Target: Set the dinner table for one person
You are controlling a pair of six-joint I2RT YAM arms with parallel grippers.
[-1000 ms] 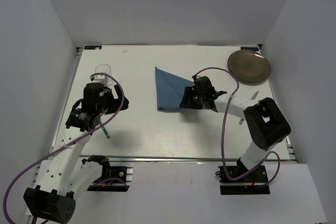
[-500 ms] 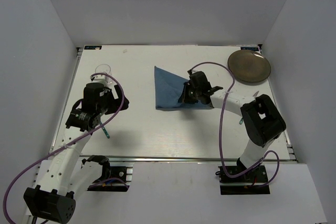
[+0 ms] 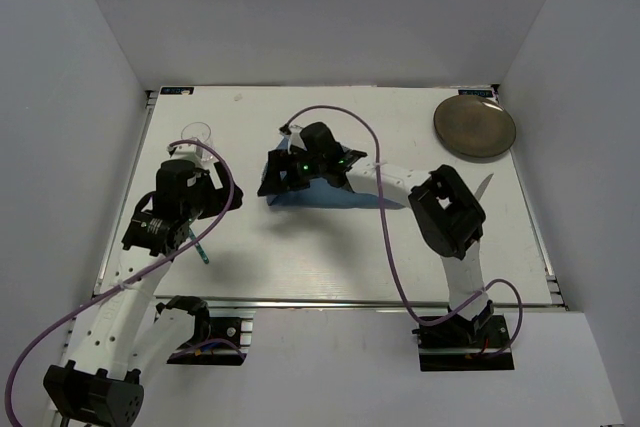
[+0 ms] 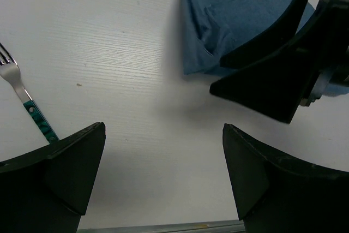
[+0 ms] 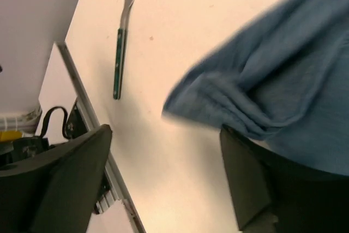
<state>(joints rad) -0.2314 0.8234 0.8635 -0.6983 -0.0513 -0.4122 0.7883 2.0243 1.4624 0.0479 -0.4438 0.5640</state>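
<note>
The white dinner table (image 3: 400,247) carries a blue cloth placemat (image 3: 335,195), bunched up near its middle. My right gripper (image 3: 278,175) reaches far left over the cloth's left end. In the right wrist view its jaws (image 5: 163,129) stand wide open, and the cloth (image 5: 283,64) drapes against the right finger. My left gripper (image 3: 205,197) hovers open and empty over bare table (image 4: 163,145). A green-handled fork (image 3: 200,247) lies just below it and shows in both wrist views (image 4: 24,102) (image 5: 121,36). The left wrist view also shows the cloth (image 4: 229,9) and the right gripper's fingers (image 4: 272,75).
A clear glass (image 3: 197,132) stands at the back left behind the left arm. A dark round plate (image 3: 474,127) sits at the back right. A silver utensil (image 3: 484,185) lies by the right arm's elbow. The metal rail (image 3: 330,302) runs along the front edge.
My right gripper has swept left across the table, and the folded cloth's left end has been drawn out to the left with it. The left arm has barely moved.
</note>
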